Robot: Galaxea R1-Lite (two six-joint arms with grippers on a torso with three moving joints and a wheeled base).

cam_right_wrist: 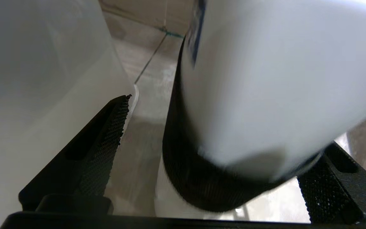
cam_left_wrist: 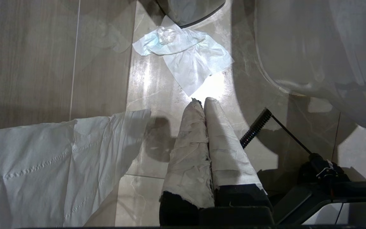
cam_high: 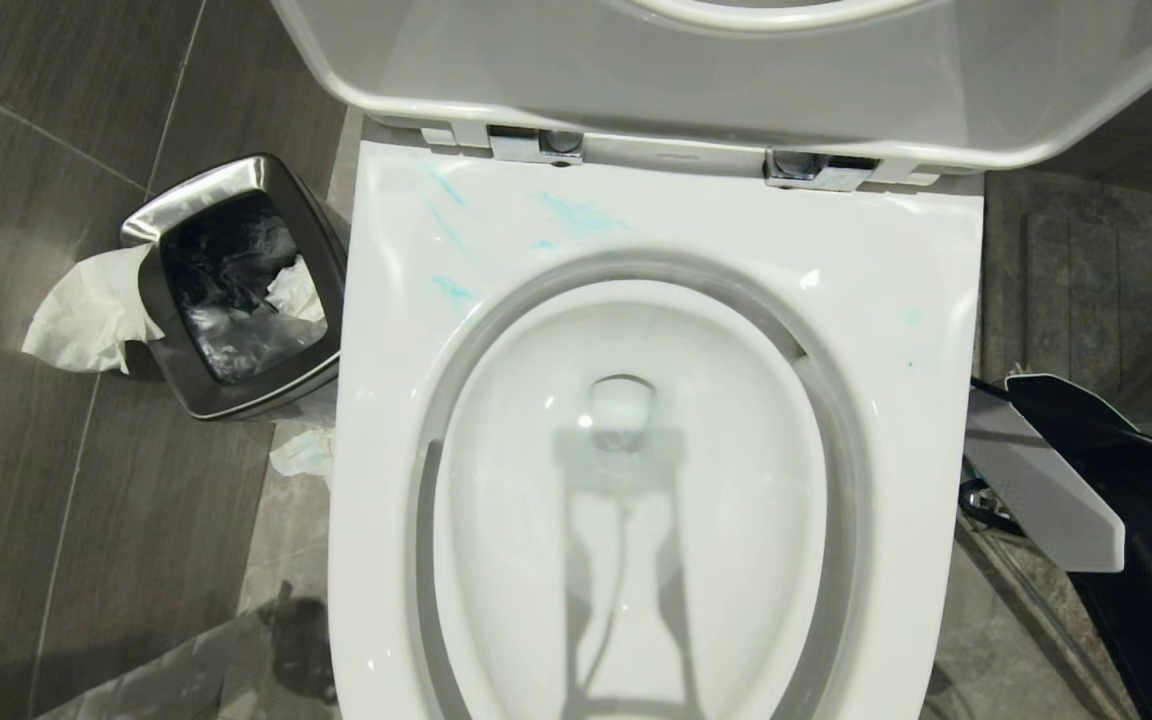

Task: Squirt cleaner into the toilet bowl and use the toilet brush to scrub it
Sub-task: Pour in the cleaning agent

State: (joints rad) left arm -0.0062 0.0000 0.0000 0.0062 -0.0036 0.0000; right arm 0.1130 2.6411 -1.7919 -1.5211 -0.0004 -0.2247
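Observation:
The white toilet bowl (cam_high: 636,500) fills the head view, with its seat and lid (cam_high: 736,90) raised. Thin teal smears of cleaner (cam_high: 576,212) streak the bowl's back rim. My right arm (cam_high: 1086,480) hangs beside the bowl's right side. In the right wrist view my right gripper (cam_right_wrist: 230,124) is open, and a blurred white rounded body with a dark ribbed band (cam_right_wrist: 249,95) sits close between its fingers. I cannot tell what that body is. The toilet brush is not recognisable in any view. My left gripper (cam_left_wrist: 202,101) is shut and empty, low over the floor.
A steel waste bin (cam_high: 236,290) with a tissue (cam_high: 86,310) over its edge stands left of the bowl. Crumpled tissues (cam_left_wrist: 183,54) lie on the floor tiles, and a large paper sheet (cam_left_wrist: 43,165) hangs above the floor. The bowl's outer wall (cam_right_wrist: 27,79) is close to the right gripper.

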